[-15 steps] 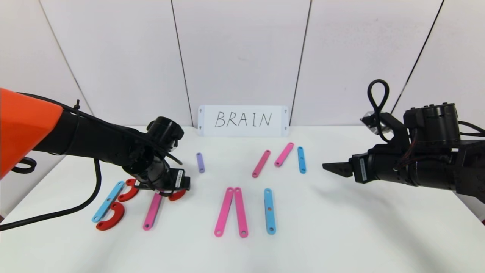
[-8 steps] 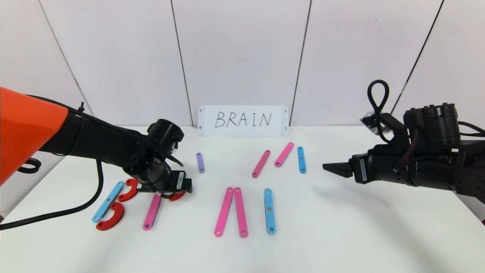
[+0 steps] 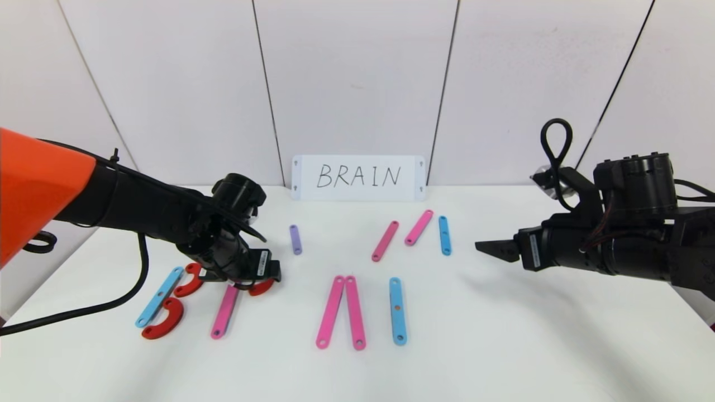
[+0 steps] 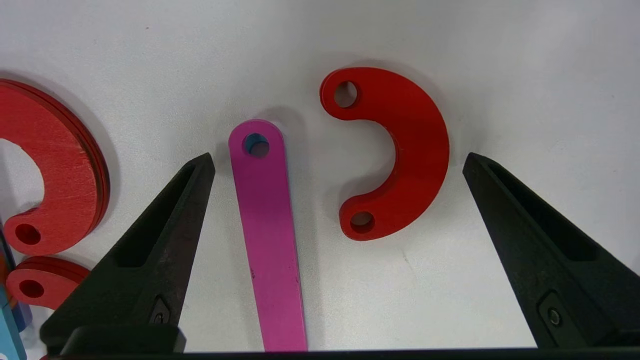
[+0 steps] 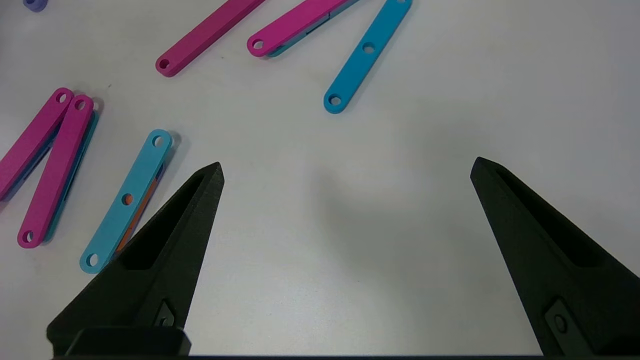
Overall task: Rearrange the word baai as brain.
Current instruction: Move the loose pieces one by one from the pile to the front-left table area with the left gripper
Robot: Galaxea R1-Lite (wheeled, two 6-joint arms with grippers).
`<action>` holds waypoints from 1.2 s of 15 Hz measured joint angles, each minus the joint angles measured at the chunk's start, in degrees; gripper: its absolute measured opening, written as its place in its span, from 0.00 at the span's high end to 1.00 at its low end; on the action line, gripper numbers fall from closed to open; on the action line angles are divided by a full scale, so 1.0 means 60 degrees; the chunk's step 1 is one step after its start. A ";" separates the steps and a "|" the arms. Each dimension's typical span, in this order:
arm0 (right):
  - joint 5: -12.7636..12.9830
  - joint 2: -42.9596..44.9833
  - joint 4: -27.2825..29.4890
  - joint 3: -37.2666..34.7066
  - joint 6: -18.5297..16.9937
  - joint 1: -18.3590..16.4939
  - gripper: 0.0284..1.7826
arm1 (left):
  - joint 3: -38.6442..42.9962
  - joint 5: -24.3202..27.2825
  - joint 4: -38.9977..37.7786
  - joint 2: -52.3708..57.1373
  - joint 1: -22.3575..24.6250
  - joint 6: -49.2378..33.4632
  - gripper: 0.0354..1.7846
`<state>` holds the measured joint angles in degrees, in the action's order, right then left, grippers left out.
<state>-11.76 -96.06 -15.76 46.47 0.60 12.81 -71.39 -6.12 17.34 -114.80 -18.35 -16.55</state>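
Head view, nearest the robot on the white counter (image 3: 503, 346): two long flat pink holed strips (image 3: 341, 311) meet at their far ends in a narrow wedge, with a light-blue holed strip (image 3: 397, 310) just beside them on the right. To the left lie another light-blue strip (image 3: 160, 296), two red C-shaped curves (image 3: 165, 320) beside it, and a single pink strip (image 3: 225, 311). The left pincer (image 4: 339, 159) hangs low over that pink strip's far end and a third red C-shaped curve (image 4: 400, 150); its jaws stand spread wide, gripping nothing, with the strip and the curve both lying between the fingertips, as the left wrist view shows. The right pincer (image 5: 347, 167) hovers over bare counter on the right, well apart from the pieces, jaws likewise spread and empty. Farther back lie a short purple strip (image 3: 295, 239), two slanted pink strips (image 3: 385, 240) and one more light-blue strip (image 3: 444, 235). Against the back wall stands a white card (image 3: 358, 177) handwritten "BRAIN".
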 joint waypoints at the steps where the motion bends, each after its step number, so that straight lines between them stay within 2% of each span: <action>1: 0.0004 0.0000 0.0000 -0.0004 0.0000 0.0008 0.03 | -0.0008 0.0020 -0.0022 0.0000 -0.0002 0.0008 0.03; 18: 0.0010 -0.0104 0.0000 -0.0010 0.0004 0.0037 0.03 | -0.0100 -0.0077 -0.0093 -0.0004 -0.0199 0.0012 0.03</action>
<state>-11.70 -96.68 -15.76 46.41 0.62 13.03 -71.99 -6.58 16.77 -114.82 -19.54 -16.48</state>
